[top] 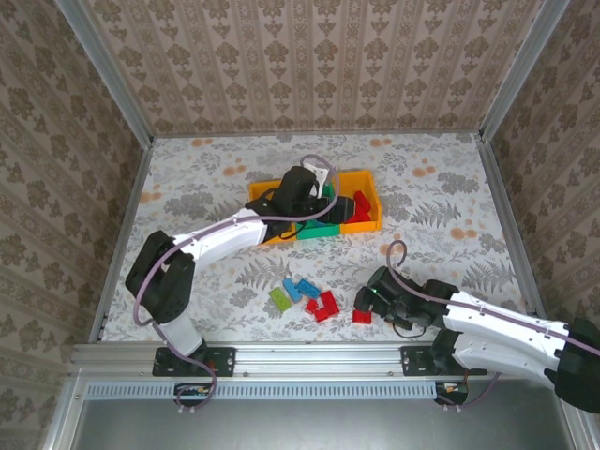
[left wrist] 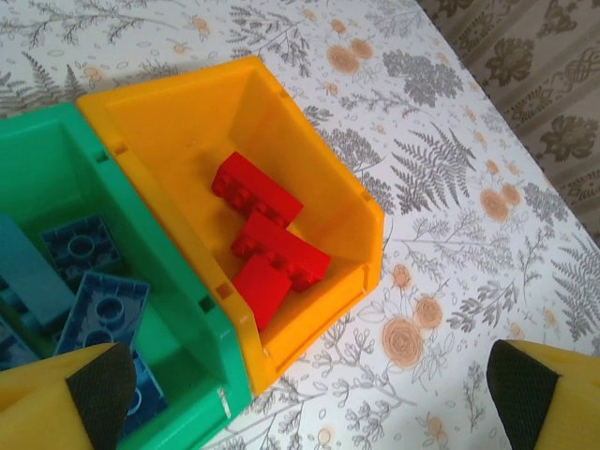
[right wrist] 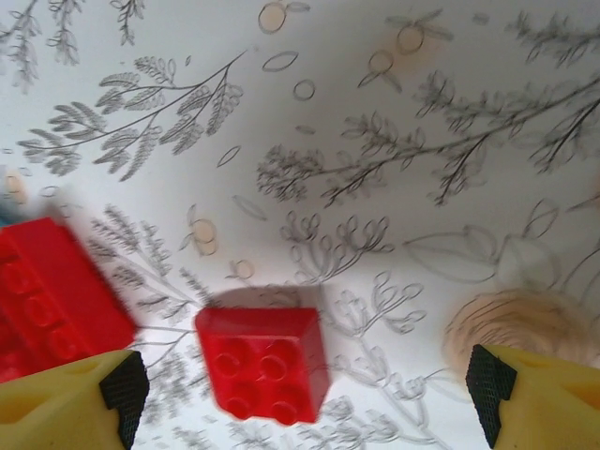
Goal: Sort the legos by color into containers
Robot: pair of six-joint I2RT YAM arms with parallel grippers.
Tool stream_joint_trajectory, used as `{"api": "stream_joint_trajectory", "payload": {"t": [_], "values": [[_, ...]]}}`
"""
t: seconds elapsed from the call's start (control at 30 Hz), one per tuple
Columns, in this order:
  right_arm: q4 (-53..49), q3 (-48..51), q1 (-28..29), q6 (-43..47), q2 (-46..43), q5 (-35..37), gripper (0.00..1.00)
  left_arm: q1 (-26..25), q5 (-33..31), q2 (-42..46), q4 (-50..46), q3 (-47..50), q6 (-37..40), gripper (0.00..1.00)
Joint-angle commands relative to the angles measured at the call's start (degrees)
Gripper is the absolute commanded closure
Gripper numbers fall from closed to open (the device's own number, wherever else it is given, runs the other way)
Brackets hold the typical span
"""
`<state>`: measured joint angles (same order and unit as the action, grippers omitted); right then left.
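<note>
Table [top: 187, 187] was covered in floral cloth. Left arm [top: 225, 234] was stretched out to the green bin [left wrist: 164, 277]. Left gripper [left wrist: 314, 389] was above it, jaws wide apart, empty. Right gripper [right wrist: 307, 382] was over the cloth, near-right of the green bin, jaws apart, with a red 2x2 brick [right wrist: 264, 364] lying loose between them. Orange bins flanked the green bin. The right orange bin [left wrist: 187, 131] held three red bricks [left wrist: 272, 248], and the green bin held blue bricks [left wrist: 98, 309]. A loose mixed pile [top: 305, 295] lay on the near side of the green bin.
</note>
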<state>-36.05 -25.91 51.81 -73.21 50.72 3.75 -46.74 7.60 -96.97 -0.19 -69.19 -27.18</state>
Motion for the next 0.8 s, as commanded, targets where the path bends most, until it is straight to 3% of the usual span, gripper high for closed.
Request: {"api": "stream_joint_trajectory", "payload": {"t": [0.0,0.23,0.4,0.6,0.77], "values": [[2.0,2.3,0.5,-11.0,-3.4,-4.7,0.09,-1.1,-2.5,2.7,0.7,3.1,2.3,0.00],[3.3,3.3,0.5,-24.6,-6.3,-10.2,0.09,-1.4,-3.9,4.5,2.5,8.2,1.5,0.00],[5.0,3.0,0.4,-33.1,-3.3,-13.5,0.11,-1.5,-4.3,5.6,4.2,10.6,1.2,0.00],[8.5,-1.3,-0.7,-33.8,6.0,-15.6,0.11,-1.3,-5.5,6.5,4.5,12.6,1.5,0.00],[7.1,-1.4,-2.1,-35.2,7.6,-14.8,0.14,-0.9,-5.8,8.1,5.6,14.7,1.1,0.00]]}}
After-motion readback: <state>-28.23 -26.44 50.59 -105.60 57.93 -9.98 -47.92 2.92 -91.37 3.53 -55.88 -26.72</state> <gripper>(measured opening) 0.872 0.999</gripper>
